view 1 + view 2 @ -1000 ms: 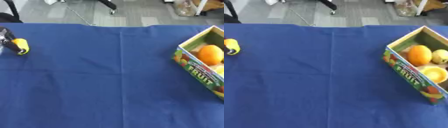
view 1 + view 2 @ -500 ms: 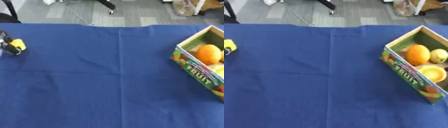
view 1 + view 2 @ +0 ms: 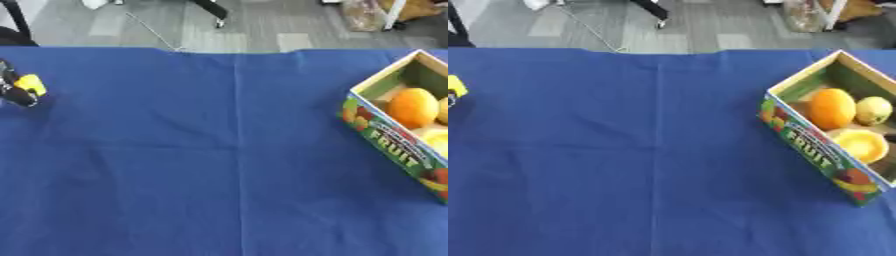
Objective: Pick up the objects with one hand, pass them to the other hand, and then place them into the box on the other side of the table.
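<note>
Left eye view: at about nine o'clock, at the very edge, the left robot hand (image 3: 12, 90) is seen as a few dark fingers curled round a small yellow object (image 3: 31, 84), which is held beside them just over the blue-covered worktop (image 3: 227, 150). What kind of object it is cannot be made out. Only part of the hand is shown, so the rest of its pose cannot be told. The right robot hand is not seen in either view.

At three o'clock a printed fruit box (image 3: 815, 150) is set askew near the worktop's right edge, its open top facing up so that things can be dropped in from above. Inside it an orange (image 3: 831, 107), a pale yellowish fruit (image 3: 873, 110) and a yellow round piece (image 3: 859, 144) are already lying close together.

The yellow object is judged to be picked up but not yet passed across: the box lies well apart from it, on the opposite side, which is why a handover to the other hand is called for.
</note>
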Motion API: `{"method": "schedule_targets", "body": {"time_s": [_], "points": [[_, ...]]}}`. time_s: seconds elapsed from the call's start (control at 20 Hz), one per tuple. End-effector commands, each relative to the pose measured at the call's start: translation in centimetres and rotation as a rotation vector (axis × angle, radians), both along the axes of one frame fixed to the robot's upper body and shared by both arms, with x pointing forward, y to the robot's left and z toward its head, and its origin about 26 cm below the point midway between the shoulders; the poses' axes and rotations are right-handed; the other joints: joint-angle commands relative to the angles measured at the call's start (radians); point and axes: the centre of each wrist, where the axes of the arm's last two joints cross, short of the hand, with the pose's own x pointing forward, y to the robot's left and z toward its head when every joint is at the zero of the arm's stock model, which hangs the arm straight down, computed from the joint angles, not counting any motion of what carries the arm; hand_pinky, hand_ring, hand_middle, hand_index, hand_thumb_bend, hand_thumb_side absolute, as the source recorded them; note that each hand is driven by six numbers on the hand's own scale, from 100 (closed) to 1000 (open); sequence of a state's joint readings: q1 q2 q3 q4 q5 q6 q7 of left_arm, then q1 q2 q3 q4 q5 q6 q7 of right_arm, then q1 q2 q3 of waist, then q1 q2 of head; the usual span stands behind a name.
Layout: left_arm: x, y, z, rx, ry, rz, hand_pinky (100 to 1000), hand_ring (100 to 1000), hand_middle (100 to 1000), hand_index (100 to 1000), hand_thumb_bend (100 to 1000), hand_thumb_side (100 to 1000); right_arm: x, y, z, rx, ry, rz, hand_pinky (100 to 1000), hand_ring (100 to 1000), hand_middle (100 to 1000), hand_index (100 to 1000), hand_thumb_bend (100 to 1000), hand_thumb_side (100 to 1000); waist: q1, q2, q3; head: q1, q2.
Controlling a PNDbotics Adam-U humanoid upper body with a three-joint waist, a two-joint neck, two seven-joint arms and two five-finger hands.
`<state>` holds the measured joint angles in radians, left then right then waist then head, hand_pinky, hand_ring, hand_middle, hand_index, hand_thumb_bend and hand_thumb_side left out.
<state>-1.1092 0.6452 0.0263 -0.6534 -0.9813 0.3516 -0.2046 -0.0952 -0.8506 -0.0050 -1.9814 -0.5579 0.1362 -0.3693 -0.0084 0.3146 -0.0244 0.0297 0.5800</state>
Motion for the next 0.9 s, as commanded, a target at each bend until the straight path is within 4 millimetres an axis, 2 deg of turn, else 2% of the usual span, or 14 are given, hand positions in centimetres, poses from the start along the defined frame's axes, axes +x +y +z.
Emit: {"method": "schedule_targets", "body": {"time_s": [0.05,0.25,0.5,0.65,0.9], "points": [[-0.9,0.3,3.8,0.077,-0.089,-0.034,625,568,516,522,190,100,-0.3,-0.2,1.2,-0.028,-0.028,0.002,721,898,838,906,100,573,0.005,-0.032,0.003,-0.011,0.009],[-2.1,-0.8,6.7,0.156,-0.195,-0.118,615,544,501,502,189,100,-0.3,-0.4,1.3,-0.028,-0.026,0.003,721,899,838,907,100,569,0.009,-0.046,0.009,-0.017,0.020],[-4.6,-3.3,9.3,0.132,-0.359,-0.292,615,512,471,476,100,100,-0.3,-0.6,1.7,-0.024,-0.028,0.009,721,901,840,909,100,564,0.015,-0.062,0.018,-0.036,0.041],[-6.4,-5.1,9.8,0.053,-0.454,-0.403,615,501,463,469,100,100,-0.3,-0.6,2.2,-0.021,-0.037,0.019,721,901,841,909,100,560,0.018,-0.071,0.020,-0.041,0.050],[-9.4,-8.3,8.7,-0.131,-0.590,-0.562,612,482,445,455,100,100,-0.2,-0.7,2.9,-0.017,-0.052,0.039,720,901,841,910,100,550,0.023,-0.087,0.023,-0.048,0.063]]}}
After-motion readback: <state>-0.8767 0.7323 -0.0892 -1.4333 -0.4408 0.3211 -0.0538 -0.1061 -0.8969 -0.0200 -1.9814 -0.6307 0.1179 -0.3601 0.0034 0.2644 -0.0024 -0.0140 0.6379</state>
